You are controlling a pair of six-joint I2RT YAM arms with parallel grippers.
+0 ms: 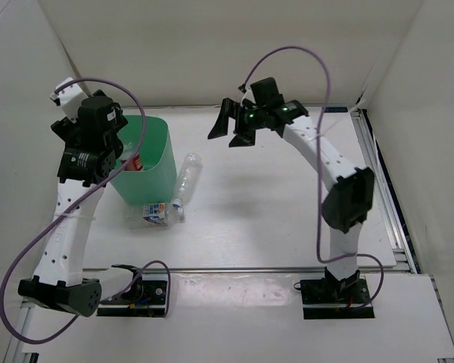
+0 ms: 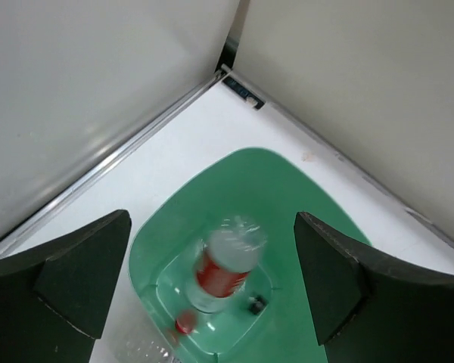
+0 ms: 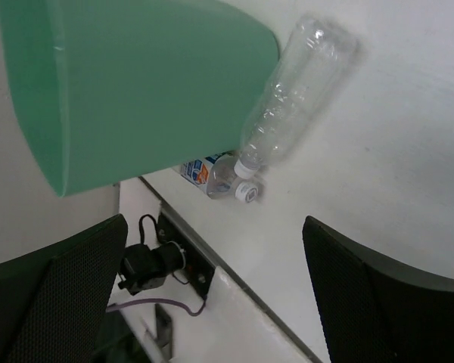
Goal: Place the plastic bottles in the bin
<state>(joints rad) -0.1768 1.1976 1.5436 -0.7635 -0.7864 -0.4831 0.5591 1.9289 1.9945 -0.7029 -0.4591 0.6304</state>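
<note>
Worktop [image 1: 272, 219]: two bottles lie on it, both close to the bin's near-right side.
Bin [image 1: 150, 175]: upright at the far left. The red-labelled bottle [image 2: 221, 272] is already inside but blurred in the left wrist view, so give it time to settle.
Left tool [image 2: 212, 227]: directly above the bin, fingers spread wide, holding nothing.
Right tool [image 3: 213, 227]: raised over mid-worktop, fingers wide apart and empty, facing the two loose bottles.
Unlabelled bottle [image 3: 291, 98]: on its side, touching or just beside the bin wall, cap toward the arm bases. This looks like your next pick. Come down square to its length and close across mid-body, gently, since it may roll or crumple.
Blue-and-white-labelled bottle [image 3: 208, 172]: lying at the bin's foot, beside that cap. Avoid nudging it.
</note>
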